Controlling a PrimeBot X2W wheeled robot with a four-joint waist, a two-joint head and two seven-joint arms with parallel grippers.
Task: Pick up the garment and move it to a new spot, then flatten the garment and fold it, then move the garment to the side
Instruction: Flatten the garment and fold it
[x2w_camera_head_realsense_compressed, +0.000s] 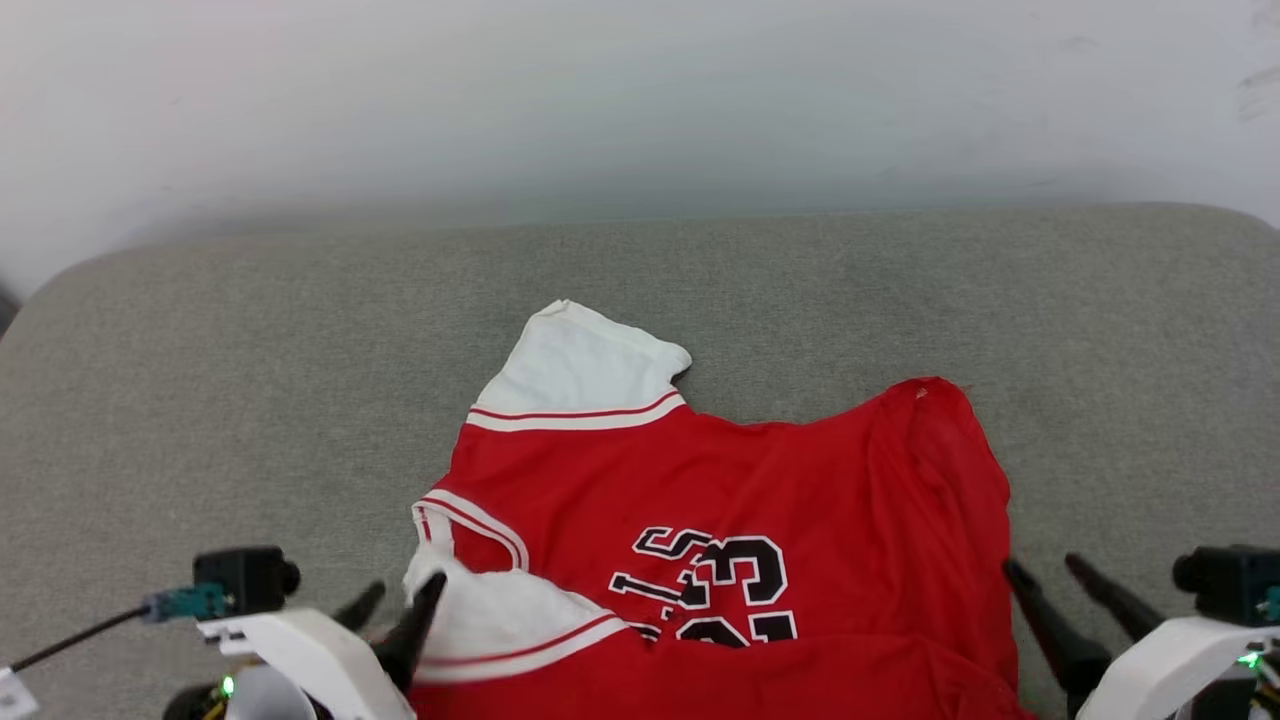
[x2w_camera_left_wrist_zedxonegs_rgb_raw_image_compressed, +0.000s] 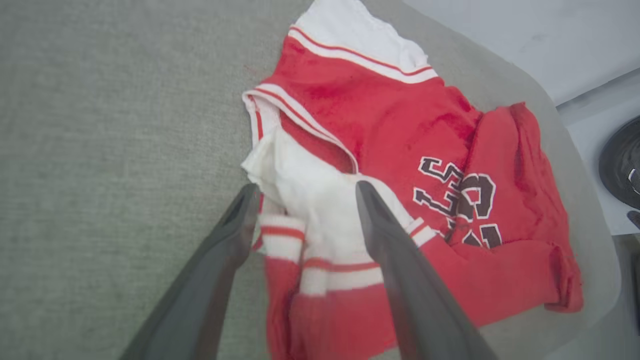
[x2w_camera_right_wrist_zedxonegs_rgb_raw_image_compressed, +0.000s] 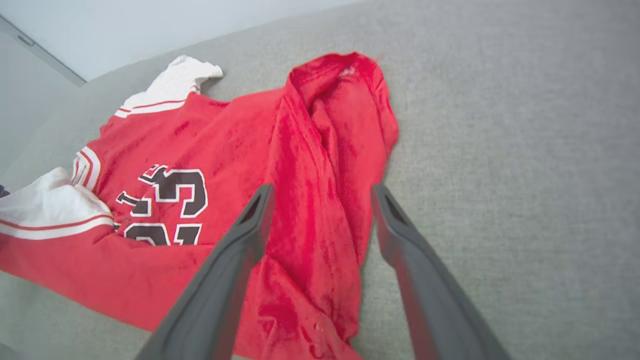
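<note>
Head view: garment (x2w_camera_head_realsense_compressed: 720, 480) lies crumpled on grey padded surface (x2w_camera_head_realsense_compressed: 250, 380), at the near edge and a bit right of centre, pale wall (x2w_camera_head_realsense_compressed: 640, 100) behind. Red body mostly spread, chest side up, black-white number print (x2w_camera_head_realsense_compressed: 735, 580) readable but partly buried under a fold along the near edge. One white sleeve (x2w_camera_head_realsense_compressed: 585, 365) sticks out toward the far left; the other white sleeve (x2w_camera_head_realsense_compressed: 490, 610) is bunched at the near left by the striped neckline. The right side of the jersey is folded over on itself in a thick red ridge. Left gripper (x2w_camera_head_realsense_compressed: 405, 590) at lower left, fingers spread apart, tips right at the edge of the near white sleeve. In the left wrist view the two dark fingers straddle that sleeve fabric without pinching it; cloth there is blurred, so contact is hard to call. Right gripper (x2w_camera_head_realsense_compressed: 1042, 565) at lower right, also released, fingers wide. In the right wrist view one finger sits over the red folded ridge and the other over bare grey surface just beside the jersey's edge, nothing clamped between them.
</note>
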